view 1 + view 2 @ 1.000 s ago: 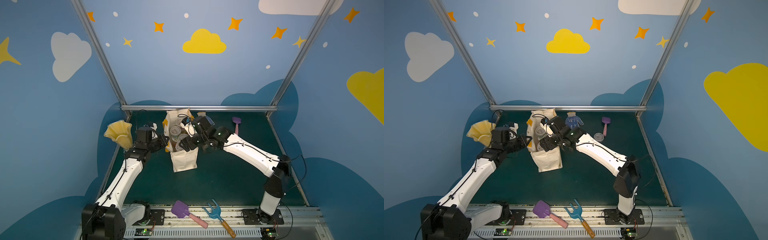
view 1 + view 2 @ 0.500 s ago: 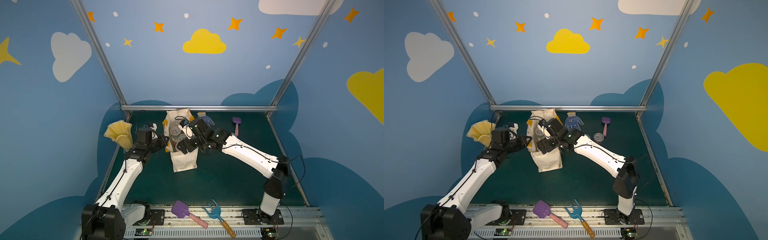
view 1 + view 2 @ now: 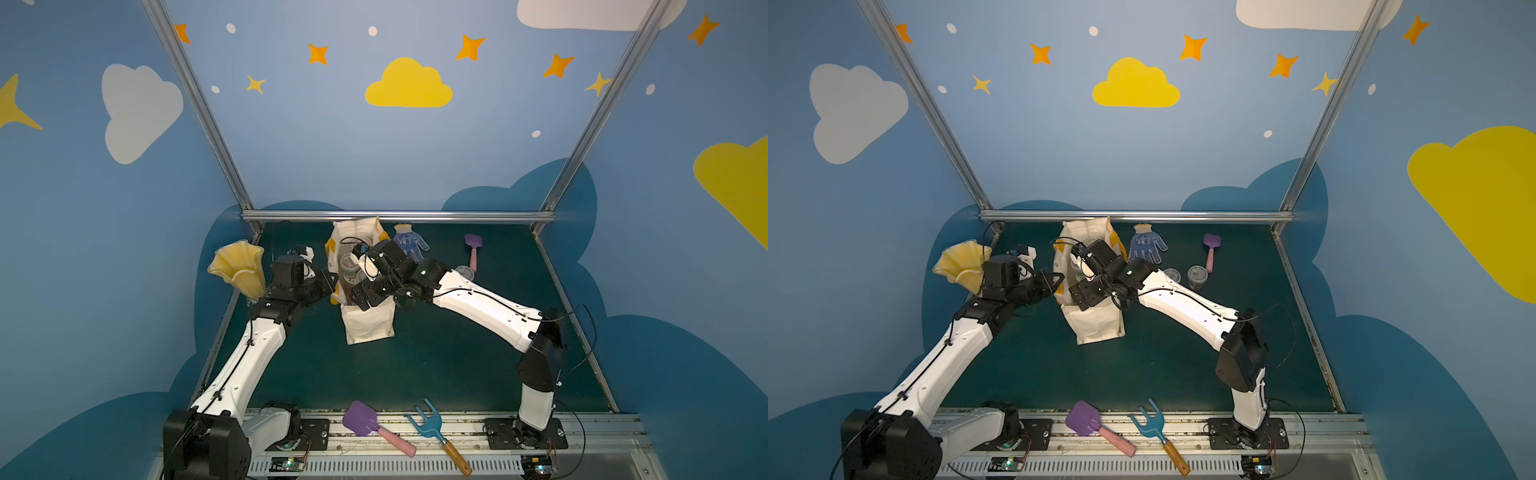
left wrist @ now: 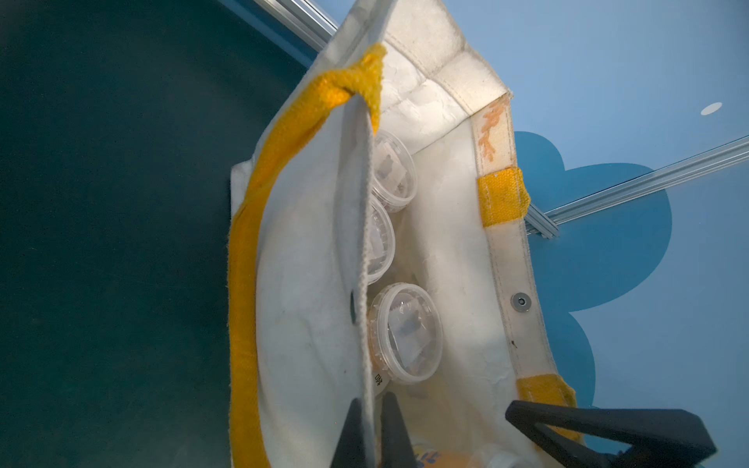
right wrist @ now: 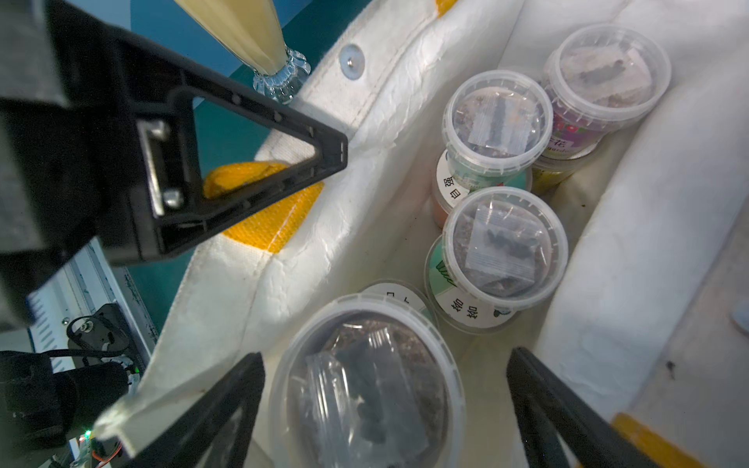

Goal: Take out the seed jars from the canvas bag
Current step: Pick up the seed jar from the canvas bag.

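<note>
Lids (image 5: pixel 504 248) overhang seemingly light, slick seed jars (image 5: pixel 497 121): clasp beneath; right gripper (image 5: pixel 385 356) gapes, left gripper (image 4: pixel 373 399) pinches canvas bag (image 4: pixel 308 263)

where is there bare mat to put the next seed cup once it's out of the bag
Widest bare mat: between the canvas bag and the purple spade and blue hand fork at the front rail. Crowded: the back beside the bag, with glove, two seed cups and the small purple shovel.

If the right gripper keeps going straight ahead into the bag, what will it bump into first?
Probably the small clear plastic lidded cup of dark seeds, lying straight ahead between the right gripper's open fingers inside the cream canvas bag. Depth is hard to judge.
</note>
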Controlling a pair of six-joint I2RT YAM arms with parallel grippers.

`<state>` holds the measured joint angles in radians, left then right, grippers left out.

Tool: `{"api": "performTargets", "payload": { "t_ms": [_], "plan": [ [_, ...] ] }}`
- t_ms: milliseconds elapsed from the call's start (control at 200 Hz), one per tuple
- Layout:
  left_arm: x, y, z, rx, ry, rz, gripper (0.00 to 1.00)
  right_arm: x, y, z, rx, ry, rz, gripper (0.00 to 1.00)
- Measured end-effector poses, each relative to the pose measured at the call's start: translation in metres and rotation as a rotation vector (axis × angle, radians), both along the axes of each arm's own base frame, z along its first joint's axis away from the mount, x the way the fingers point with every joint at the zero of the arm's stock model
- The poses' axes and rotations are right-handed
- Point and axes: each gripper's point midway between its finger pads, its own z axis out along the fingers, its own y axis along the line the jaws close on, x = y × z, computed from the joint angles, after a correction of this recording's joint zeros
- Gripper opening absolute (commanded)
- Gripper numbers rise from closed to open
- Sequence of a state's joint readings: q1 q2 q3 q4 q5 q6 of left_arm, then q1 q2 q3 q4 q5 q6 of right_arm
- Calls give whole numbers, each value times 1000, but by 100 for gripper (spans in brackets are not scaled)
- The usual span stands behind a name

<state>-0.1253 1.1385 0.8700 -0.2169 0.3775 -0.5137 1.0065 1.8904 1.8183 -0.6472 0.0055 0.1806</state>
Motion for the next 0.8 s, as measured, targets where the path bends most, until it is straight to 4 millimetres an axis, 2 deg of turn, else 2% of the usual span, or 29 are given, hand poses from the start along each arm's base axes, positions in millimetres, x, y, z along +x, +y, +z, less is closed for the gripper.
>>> {"api": "performTargets", "payload": {
  "t_ms": [220, 521, 801],
  "plan": [
    [0, 0, 0, -1, -2, -1, 5, 1, 3, 1, -9, -4, 1, 91],
    [0, -1, 0, -3, -1, -3, 5, 0, 9, -12, -50, 16, 7, 89],
    [0, -1, 0, -4, -1, -5, 5, 0, 10, -13, -56, 19, 9, 69]
  ]
}}
